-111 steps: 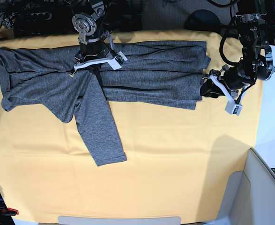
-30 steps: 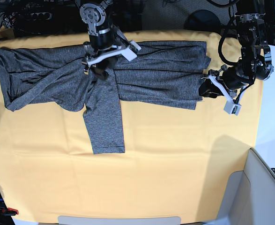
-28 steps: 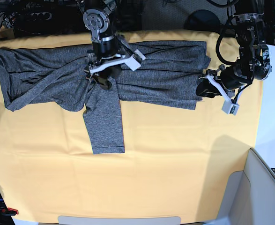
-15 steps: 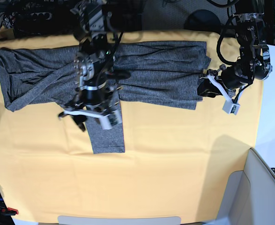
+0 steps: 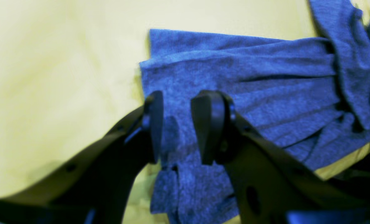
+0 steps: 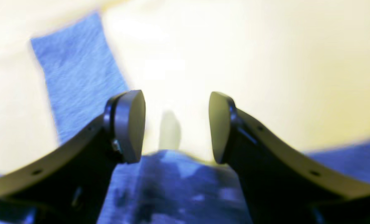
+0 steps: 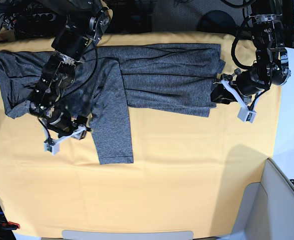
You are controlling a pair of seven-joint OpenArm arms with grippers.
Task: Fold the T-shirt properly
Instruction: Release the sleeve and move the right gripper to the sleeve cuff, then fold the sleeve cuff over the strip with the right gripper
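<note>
The dark-grey T-shirt point(image 7: 167, 75) lies spread along the far part of the yellow cloth. One long sleeve point(image 7: 111, 130) hangs toward the front. My right gripper point(image 7: 66, 136) hovers just left of that sleeve, at the shirt's lower left edge. In the right wrist view it point(image 6: 176, 124) stands open over bare yellow cloth, holding nothing, with the sleeve point(image 6: 76, 71) to its left. My left gripper point(image 7: 221, 95) sits at the shirt's right hem. In the left wrist view it point(image 5: 176, 124) has a narrow gap over the folded hem point(image 5: 234, 77). No fabric is visibly pinched.
The yellow-orange cloth point(image 7: 187, 170) covers most of the table. A grey-white bin point(image 7: 282, 200) stands at the front right corner. Dark cables and equipment point(image 7: 31, 17) line the back edge. A white strip point(image 7: 126, 234) runs along the front edge.
My right arm has swung from the shirt's top middle down and left to the lower left edge. The sleeve lies where it was a second ago. The left gripper has barely moved.
</note>
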